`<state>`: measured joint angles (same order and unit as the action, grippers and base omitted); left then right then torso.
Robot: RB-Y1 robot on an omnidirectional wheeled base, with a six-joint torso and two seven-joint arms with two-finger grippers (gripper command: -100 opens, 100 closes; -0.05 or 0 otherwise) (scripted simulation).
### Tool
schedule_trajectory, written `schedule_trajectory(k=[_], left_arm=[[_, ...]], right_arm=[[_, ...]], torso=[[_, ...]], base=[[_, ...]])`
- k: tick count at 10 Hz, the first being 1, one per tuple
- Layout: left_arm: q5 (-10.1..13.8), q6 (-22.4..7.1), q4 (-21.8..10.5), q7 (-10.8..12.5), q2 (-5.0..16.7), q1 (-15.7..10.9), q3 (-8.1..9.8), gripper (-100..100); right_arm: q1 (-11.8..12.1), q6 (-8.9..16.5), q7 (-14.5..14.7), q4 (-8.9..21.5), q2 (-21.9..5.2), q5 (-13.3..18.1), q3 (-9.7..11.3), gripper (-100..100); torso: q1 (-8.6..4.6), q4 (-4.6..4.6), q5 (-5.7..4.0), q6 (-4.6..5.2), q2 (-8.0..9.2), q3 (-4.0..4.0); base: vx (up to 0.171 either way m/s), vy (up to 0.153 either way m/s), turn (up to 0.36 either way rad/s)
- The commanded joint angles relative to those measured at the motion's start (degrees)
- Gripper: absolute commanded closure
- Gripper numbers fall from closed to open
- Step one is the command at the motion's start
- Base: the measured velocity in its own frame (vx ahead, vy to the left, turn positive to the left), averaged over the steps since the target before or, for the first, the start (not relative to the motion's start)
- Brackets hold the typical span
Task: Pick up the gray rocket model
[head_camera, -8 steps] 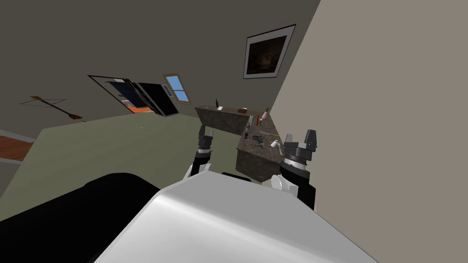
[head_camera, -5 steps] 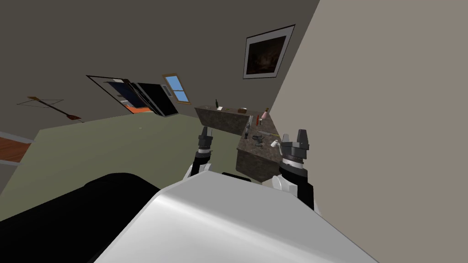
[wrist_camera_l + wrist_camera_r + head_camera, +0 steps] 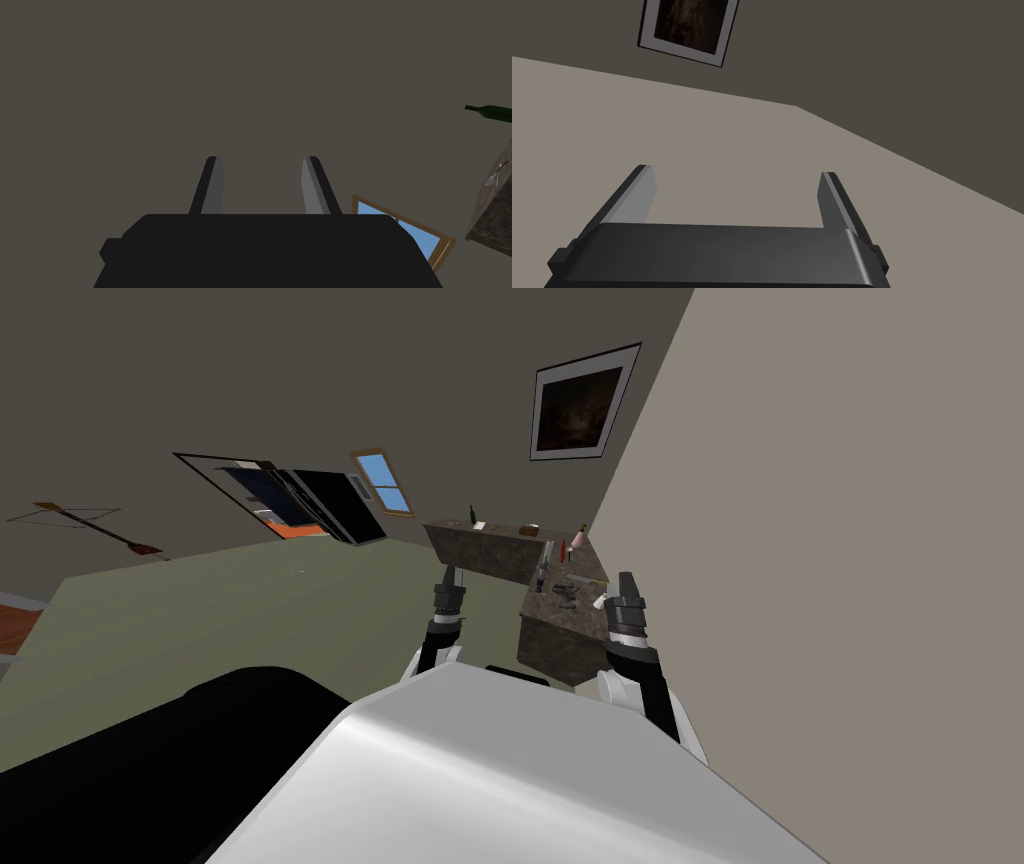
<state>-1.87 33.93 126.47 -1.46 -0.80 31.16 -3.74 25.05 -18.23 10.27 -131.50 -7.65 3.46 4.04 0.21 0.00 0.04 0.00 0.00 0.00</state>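
Note:
A dark stone counter stands ahead on the right against the pale wall. Small grey things lie on its top, and a slim grey piece stands at its left edge; which one is the rocket model I cannot tell. My left gripper is raised to the left of the counter, its fingers apart but narrowed, with nothing between them. My right gripper is held up at the counter's near right corner, wide open and empty.
On the counter also stand a red bottle, a pink thing, a white item and a dark bottle. A window and a doorway are in the back wall. Green floor stretches left.
My left gripper's fingers have drawn closer together on nothing. My right hand has turned about its wrist and shifted a little left. The head view has swung slightly.

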Motion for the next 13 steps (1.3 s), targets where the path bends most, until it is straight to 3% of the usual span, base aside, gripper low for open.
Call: schedule_trajectory(k=[1,13], left_arm=[[0.0,0.0,0.0,0.0,0.0,0.0,0.0,0],[0.0,0.0,0.0,0.0,0.0,0.0,0.0,0]], right_arm=[[-0.4,1.4,0.4,1.1,-1.2,2.9,0.2,-100],[-6.4,9.7,1.9,9.8,-3.8,20.3,0.8,-100]], torso=[[0.0,0.0,0.0,0.0,0.0,0.0],[-0.09,0.0,-0.01,0.0,-0.03,-0.02]], base=[[-0.012,0.069,-0.051],[-0.003,0.042,-0.029]])
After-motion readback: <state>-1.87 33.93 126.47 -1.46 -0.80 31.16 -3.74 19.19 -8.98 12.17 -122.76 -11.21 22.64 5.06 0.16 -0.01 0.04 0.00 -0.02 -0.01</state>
